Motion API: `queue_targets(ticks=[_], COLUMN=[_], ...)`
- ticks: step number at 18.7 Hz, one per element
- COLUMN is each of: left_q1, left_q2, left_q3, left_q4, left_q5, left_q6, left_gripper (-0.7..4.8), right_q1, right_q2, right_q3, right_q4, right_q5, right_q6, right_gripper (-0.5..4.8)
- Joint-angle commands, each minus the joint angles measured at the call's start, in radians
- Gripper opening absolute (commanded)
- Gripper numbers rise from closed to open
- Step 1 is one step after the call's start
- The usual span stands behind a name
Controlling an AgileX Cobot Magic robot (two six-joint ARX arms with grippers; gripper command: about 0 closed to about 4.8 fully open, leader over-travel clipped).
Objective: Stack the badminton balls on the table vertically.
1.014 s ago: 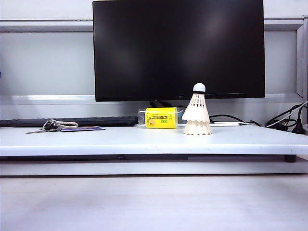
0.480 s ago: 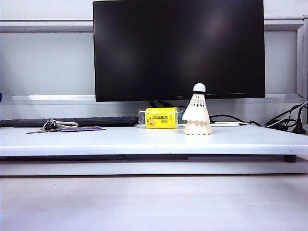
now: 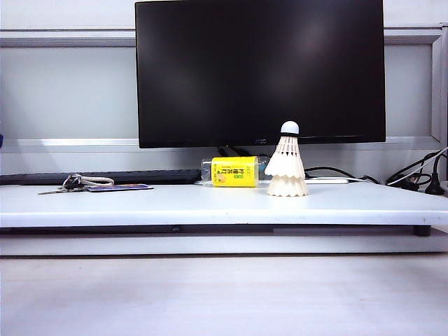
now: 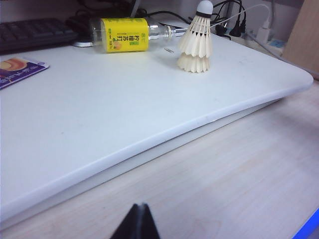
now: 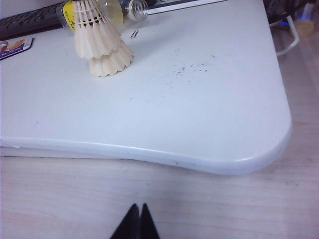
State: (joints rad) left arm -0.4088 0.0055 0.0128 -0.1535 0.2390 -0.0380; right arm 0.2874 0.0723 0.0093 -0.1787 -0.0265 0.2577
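Note:
Two white badminton balls (image 3: 286, 168) stand nested one on the other, cork tip up, on the white table (image 3: 210, 206), right of its middle. The same stack shows in the left wrist view (image 4: 196, 45) and the right wrist view (image 5: 100, 45). My left gripper (image 4: 141, 206) is shut and empty, held back over the pale wooden surface in front of the table's edge. My right gripper (image 5: 138, 206) is also shut with nothing in it, likewise short of the table's front edge. Neither gripper shows in the exterior view.
A yellow-labelled bottle (image 3: 234, 171) lies on its side just behind the stack. A black monitor (image 3: 259, 70) stands behind it, with a keyboard (image 3: 105, 176), keys (image 3: 73, 182) and a card (image 3: 119, 187) at the left. Cables (image 3: 413, 175) run at the right.

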Motion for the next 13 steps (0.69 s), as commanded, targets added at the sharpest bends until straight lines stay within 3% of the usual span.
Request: queue_targets(ticks=[1, 6, 13], left_q1=[0.096, 0.35, 0.363], left_q2=[-0.005, -0.005, -0.005], left_q3=[-0.006, -0.007, -0.007], left_q4=[-0.005, -0.006, -0.005], left_q5=[0.012, 0.008, 0.009], left_q6=[0.001, 0.001, 0.001], left_gripper=[-0.05, -0.05, -0.05], right_q1=[-0.049, -0.15, -0.161], right_q2=[-0.062, -0.071, -0.071], right_q3=[-0.001, 0.0, 0.0], right_q4=[-0.003, 0.003, 0.003], right_q5=[0.002, 0.002, 0.003], right_q6=[0.004, 0.004, 0.004], right_gripper=[-0.04, -0.04, -0.04])
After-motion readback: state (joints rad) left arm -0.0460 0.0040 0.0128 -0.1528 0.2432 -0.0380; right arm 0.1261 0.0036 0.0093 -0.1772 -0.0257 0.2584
